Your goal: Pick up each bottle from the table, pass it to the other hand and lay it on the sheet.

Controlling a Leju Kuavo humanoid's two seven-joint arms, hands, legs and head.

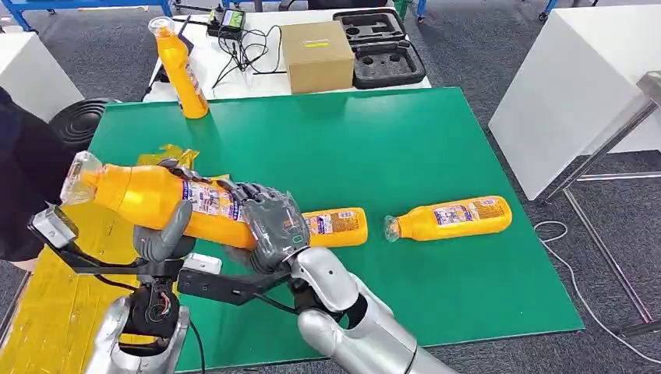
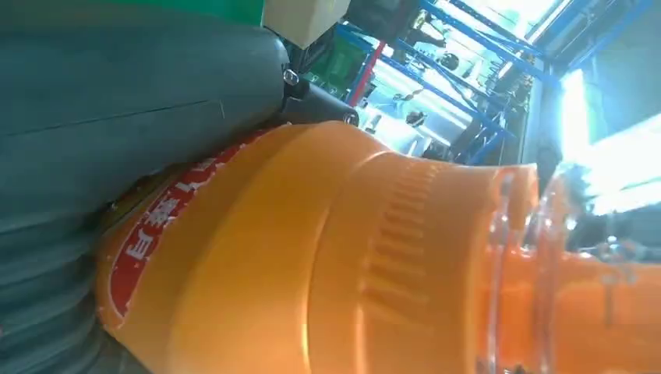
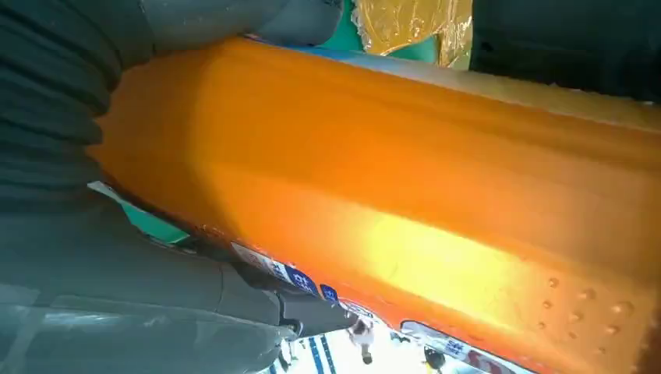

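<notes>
Nearest you, both silver arms rise from the lower edge of the head view and meet on one orange bottle point(image 1: 148, 199). You can see the left hand point(image 1: 165, 234) under its mid-body, thumb up against the near side, fingers wrapped over the far side. Your right hand point(image 1: 273, 226) clasps the base end, fingers curled over the label. Both hands grip the same bottle; it lies roughly level, held above the table, clear cap pointing to the left, over the yellow sheet point(image 1: 54, 304).

In the left wrist view you see the bottle's shoulder point(image 2: 327, 257) and ribbed neck pressed against the grey thumb point(image 2: 132, 86). In the right wrist view the orange body point(image 3: 405, 202) sits between thumb and fingers.

Just behind the right hand, a second bottle point(image 1: 337, 227) lies flat on the green mat point(image 1: 436, 132), partly hidden by that hand. Beside it to the right, apart from it, a third bottle point(image 1: 450, 217) lies flat, cap toward the left.

Farther back, a fourth bottle point(image 1: 179, 68) stands upright at the far left edge of the mat. Beyond it you have a cardboard box point(image 1: 316, 56), a black foam case point(image 1: 383, 48) and cables point(image 1: 249, 47) on a white table. A person's dark sleeve point(image 1: 23, 179) sits at the left edge.
</notes>
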